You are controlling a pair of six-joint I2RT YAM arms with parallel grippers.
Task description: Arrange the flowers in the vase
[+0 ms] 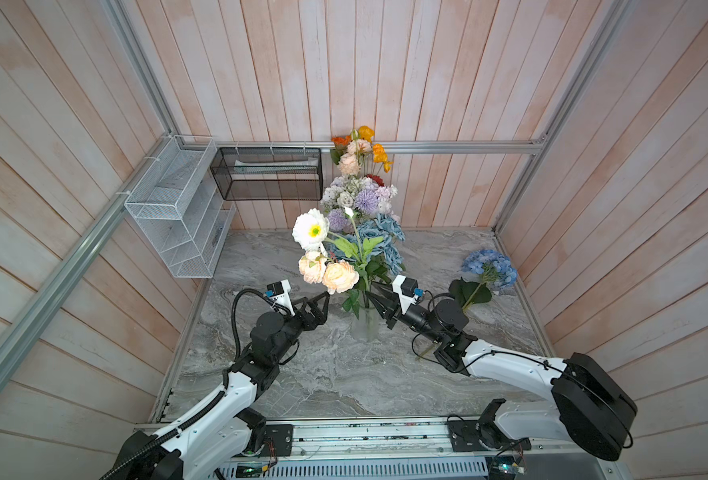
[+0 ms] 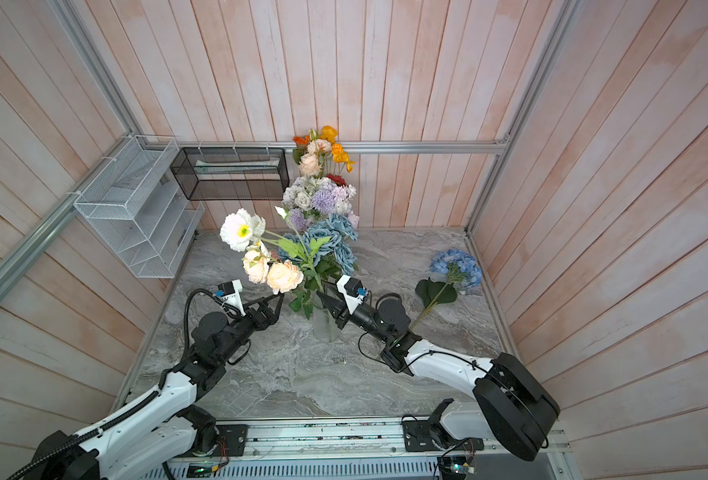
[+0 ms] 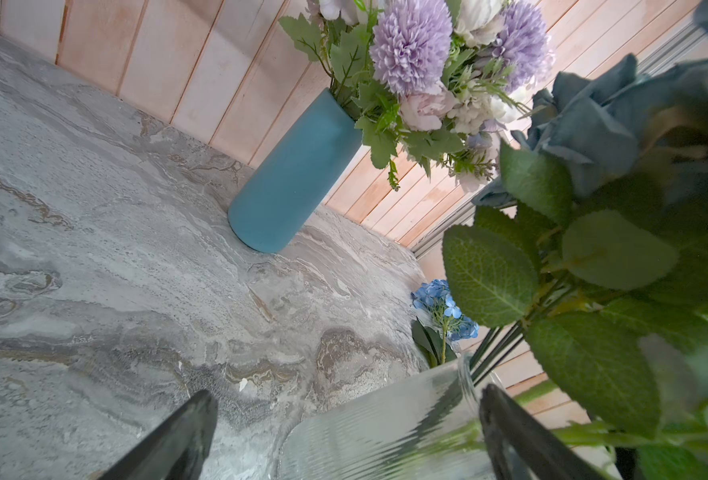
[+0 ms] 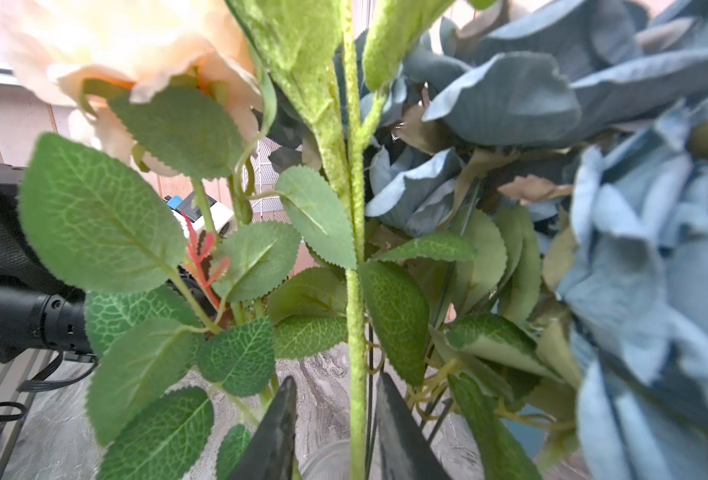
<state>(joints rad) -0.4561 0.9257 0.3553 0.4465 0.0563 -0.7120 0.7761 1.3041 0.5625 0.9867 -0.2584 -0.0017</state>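
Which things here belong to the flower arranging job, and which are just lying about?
Job: clear glass vase; flowers standing in it; blue hydrangea lying loose.
Lying about: blue vase with its lavender bunch; white wire rack; black mesh basket.
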